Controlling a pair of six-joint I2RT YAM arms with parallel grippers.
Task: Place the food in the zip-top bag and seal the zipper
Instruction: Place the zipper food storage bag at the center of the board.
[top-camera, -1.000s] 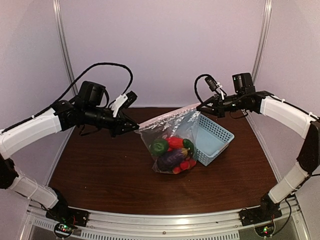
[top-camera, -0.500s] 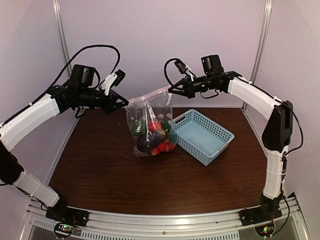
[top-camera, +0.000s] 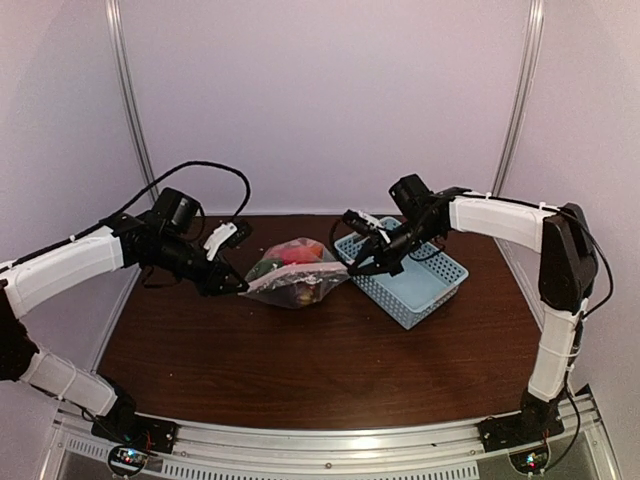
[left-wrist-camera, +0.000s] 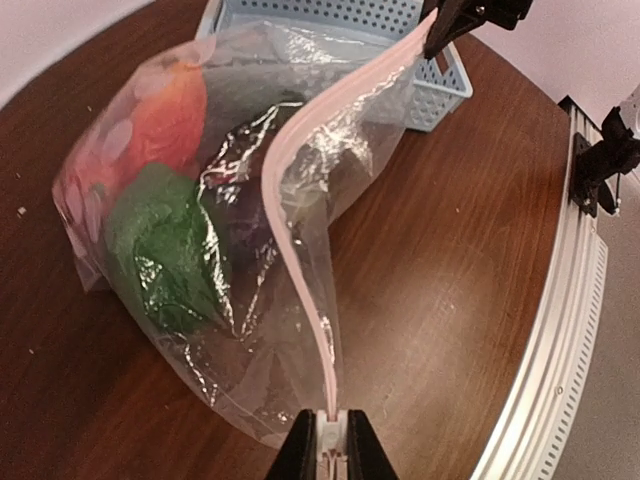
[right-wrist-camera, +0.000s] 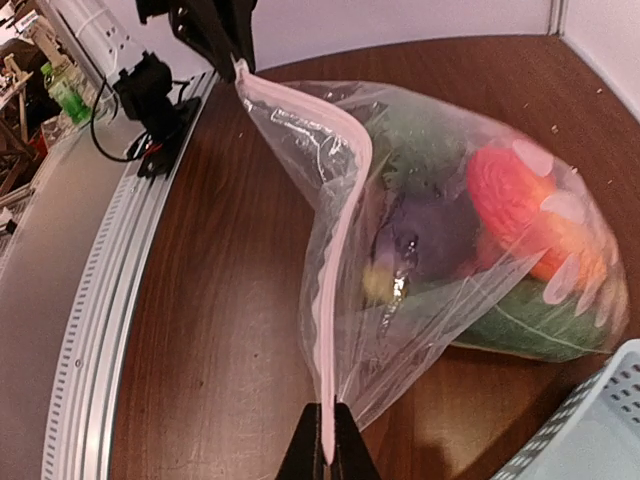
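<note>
The zip-top bag (top-camera: 296, 283) lies on its side on the brown table between the two arms, with the food (top-camera: 283, 268) inside: red, green and dark purple pieces show through the plastic (left-wrist-camera: 165, 240) (right-wrist-camera: 520, 200). The pale pink zipper (left-wrist-camera: 300, 215) (right-wrist-camera: 340, 250) runs as one closed strip from one gripper to the other. My left gripper (top-camera: 240, 288) (left-wrist-camera: 330, 440) is shut on the zipper's left end. At the zipper's other end, beside the basket, my right gripper (top-camera: 352, 270) (right-wrist-camera: 327, 445) is shut on the strip.
A light blue slotted basket (top-camera: 420, 280) (left-wrist-camera: 440, 80) stands just right of the bag, under the right arm. The metal rail (top-camera: 330, 445) runs along the table's near edge. White walls close the back and sides.
Both arms have come down, and the bag, held up in the air by its two top corners before, now rests on the table on its side. It also shifted left, off the basket.
</note>
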